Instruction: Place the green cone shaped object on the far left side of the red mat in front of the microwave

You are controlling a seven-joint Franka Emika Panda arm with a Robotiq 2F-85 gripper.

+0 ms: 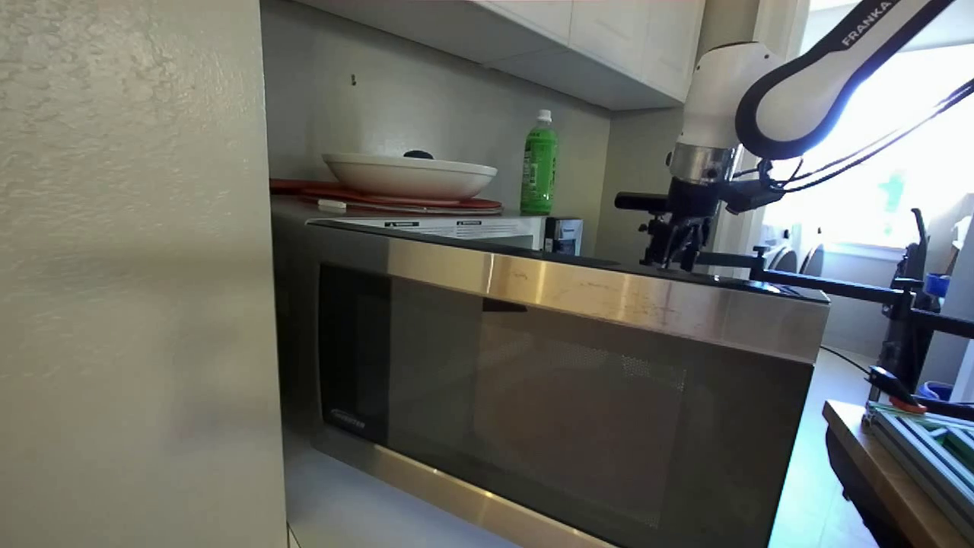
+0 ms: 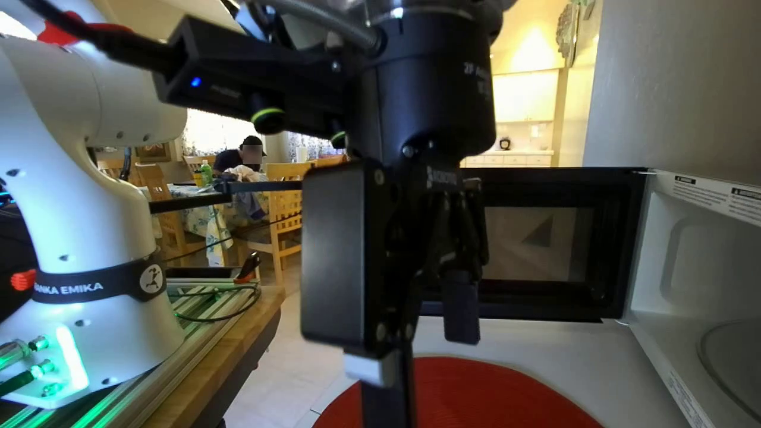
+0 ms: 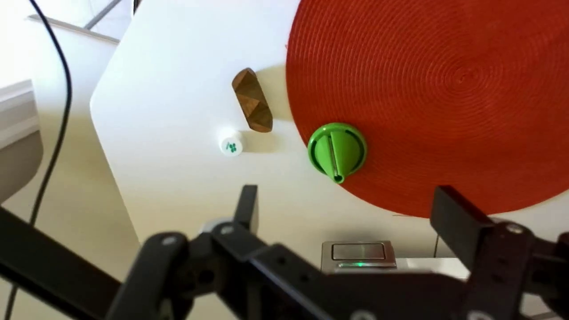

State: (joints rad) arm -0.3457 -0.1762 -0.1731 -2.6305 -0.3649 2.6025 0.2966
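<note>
In the wrist view a green cone-shaped object (image 3: 338,151) sits on the edge of the round red mat (image 3: 444,111). Its tip points toward the bottom of the view. It does not show in either exterior view. The mat also shows in an exterior view (image 2: 481,395). The microwave's door (image 1: 563,426) stands open; its cavity (image 2: 701,261) is at the right. My gripper (image 3: 349,200) is open and empty, with its fingers wide apart. The cone lies beyond the fingertips, between their lines. The gripper also shows in both exterior views (image 1: 673,255) (image 2: 428,356).
A brown faceted block (image 3: 252,101) and a small white capped item (image 3: 231,144) stand on the white counter beside the mat. A white bowl (image 1: 411,179) and a green bottle (image 1: 539,167) are behind the door. A metal button panel (image 3: 358,253) shows between the fingers.
</note>
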